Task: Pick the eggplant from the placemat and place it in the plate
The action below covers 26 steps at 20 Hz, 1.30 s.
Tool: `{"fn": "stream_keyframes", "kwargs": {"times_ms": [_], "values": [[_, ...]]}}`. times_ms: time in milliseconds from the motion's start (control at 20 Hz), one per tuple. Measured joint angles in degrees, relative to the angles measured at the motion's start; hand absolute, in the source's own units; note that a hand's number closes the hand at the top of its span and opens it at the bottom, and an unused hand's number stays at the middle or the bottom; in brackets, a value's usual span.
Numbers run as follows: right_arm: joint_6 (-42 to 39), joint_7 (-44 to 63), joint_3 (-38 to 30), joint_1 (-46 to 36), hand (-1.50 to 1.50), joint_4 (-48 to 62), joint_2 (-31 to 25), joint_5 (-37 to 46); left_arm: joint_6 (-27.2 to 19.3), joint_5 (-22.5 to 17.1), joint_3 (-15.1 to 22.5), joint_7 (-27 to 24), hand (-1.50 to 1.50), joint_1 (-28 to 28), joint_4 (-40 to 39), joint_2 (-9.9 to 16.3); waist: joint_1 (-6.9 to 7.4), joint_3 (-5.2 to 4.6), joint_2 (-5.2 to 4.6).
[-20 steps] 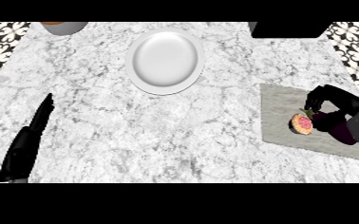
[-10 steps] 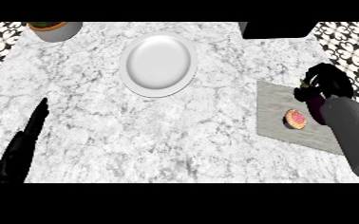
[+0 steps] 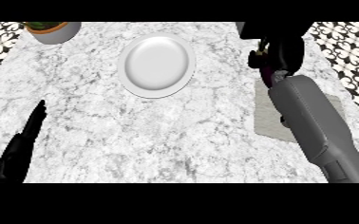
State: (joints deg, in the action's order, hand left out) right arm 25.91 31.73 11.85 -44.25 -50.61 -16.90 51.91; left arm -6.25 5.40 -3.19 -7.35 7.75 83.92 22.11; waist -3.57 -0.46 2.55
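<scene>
The right hand (image 3: 280, 52) is curled round what looks like the dark eggplant (image 3: 267, 72), lifted off the placemat (image 3: 275, 121) at three o'clock, so the carry to the bare plate (image 3: 156, 65) at eleven o'clock remains, while the open left hand (image 3: 24, 140) rests at eight o'clock on the worktop (image 3: 161, 133).

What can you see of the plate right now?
The plate is plain white and glossy, round with a shallow raised rim and a smooth, bare centre. It lies flat on the grey-veined marble counter, toward the far middle. Nothing rests in it or touches it; the eggplant is not in it yet. The right robot hand is off to its right, clear of the rim, and a potted plant stands apart at the far left corner.
</scene>
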Motion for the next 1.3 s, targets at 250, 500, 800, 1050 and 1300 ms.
{"fn": "stream_keyframes", "kwargs": {"times_ms": [250, 500, 800, 1050, 1300], "values": [[-5.2, 10.7, 5.8, -2.2, 1.50, -13.5, 6.1, 4.9, 1.1, -0.6, -0.2, -0.5, 0.00, 0.3, 0.6, 0.2, 0.75, 0.19, -0.59], [-11.8, 20.5, 9.5, -4.2, 1.50, -23.1, 11.2, 10.0, 0.9, 0.5, 0.6, 0.1, 0.00, -2.3, 0.3, -0.8, 2.22, 0.34, -1.65], [-12.1, 24.3, 8.4, -13.1, 1.50, -16.5, 15.4, 9.1, 1.5, 1.4, 1.2, 0.3, 0.00, -3.6, 0.9, -1.6, 4.15, 0.40, -2.44], [-8.4, 24.2, 7.8, -19.0, 1.50, -5.6, 16.4, 3.3, 2.1, 2.1, 1.6, 0.0, 0.00, -3.7, 1.4, -2.1, 5.56, 0.41, -2.90], [-5.7, 21.5, 6.4, -24.4, 1.50, 6.8, 16.7, -3.4, 2.9, 2.6, 2.1, 0.6, 0.00, -5.2, 1.2, -2.2, 6.71, 0.41, -3.31]]}}
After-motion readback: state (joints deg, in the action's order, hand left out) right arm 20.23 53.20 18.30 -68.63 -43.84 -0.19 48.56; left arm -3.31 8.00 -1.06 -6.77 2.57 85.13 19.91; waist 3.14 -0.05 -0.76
